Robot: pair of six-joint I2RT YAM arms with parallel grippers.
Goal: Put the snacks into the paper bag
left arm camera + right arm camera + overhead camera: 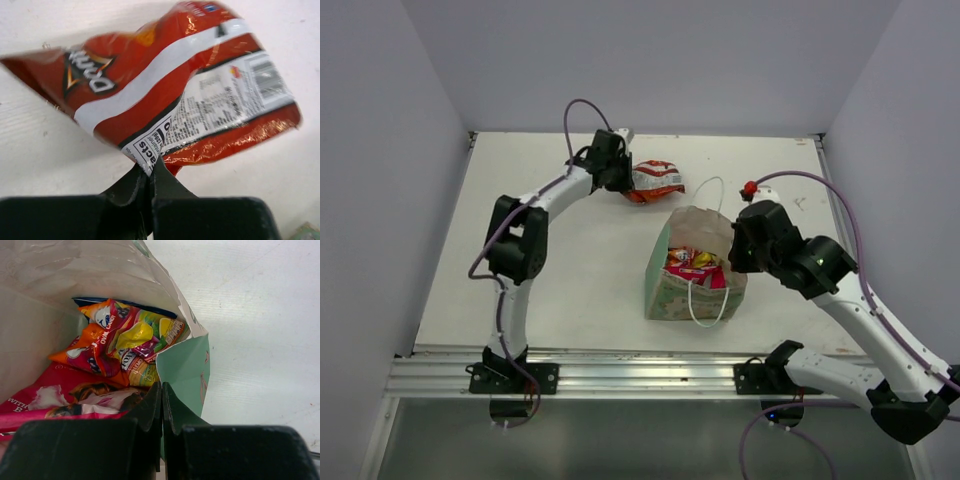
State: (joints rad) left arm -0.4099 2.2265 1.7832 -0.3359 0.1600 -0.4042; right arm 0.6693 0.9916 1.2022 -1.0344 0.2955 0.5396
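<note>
Blue pkt (82, 301) mostly hidden under candy pkt (115, 340) in bag (187, 365).

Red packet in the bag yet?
No, the red packet is outside the paper bag, beyond its far side, pinched between the left fingers.

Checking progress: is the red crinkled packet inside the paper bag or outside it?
Outside. The red packet is at the far side of the table, apart from the paper bag, pinched by the left gripper, jaws shut.
</note>
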